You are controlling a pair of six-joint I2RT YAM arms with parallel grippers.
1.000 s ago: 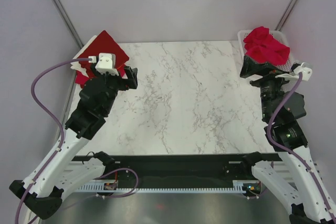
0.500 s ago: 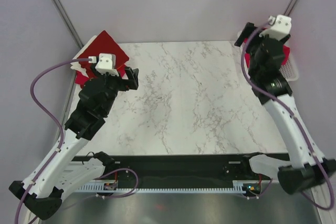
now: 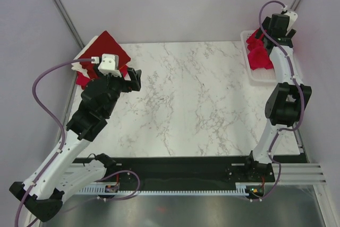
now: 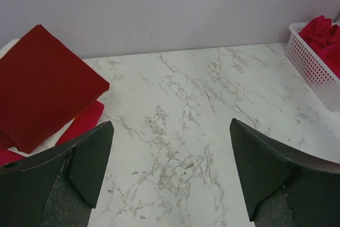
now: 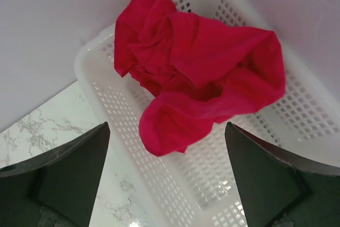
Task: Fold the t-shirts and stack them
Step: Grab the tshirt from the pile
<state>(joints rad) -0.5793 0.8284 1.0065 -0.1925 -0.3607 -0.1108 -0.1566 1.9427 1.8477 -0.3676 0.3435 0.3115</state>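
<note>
Right wrist view: the right gripper (image 5: 166, 136) is seen with its jaws wide apart and nothing between them. It is held above the white lattice basket (image 5: 114, 97), looking down into it.

- Directly ahead of the open jaws, roughly centred between them, a crimson t-shirt (image 5: 202, 62) lies crumpled inside the basket. No contact with the fabric is seen.
- No clear long axis can be read from the heap. It is bunched, with the bulk toward the far side of the basket and one loose lobe drooping toward the gripper.
- Top external view: the basket is placed at the far right corner of the marble table (image 3: 180, 94), and the right arm is stretched out over it.

Left wrist view: the left gripper (image 4: 170, 128) is also spread open and empty, over the table at the far left.

- Just to its left a folded stack (image 4: 45, 83) is found, with a dark red shirt on top and brighter red and cream edges showing beneath.
- The basket is seen well apart from it, across the table.

Judgement: the crumpled shirt is much nearer the right arm, so the pick is best made by that arm with a straight descent into the heap. The basket walls are close on both sides, and a finger could catch in the lattice.
</note>
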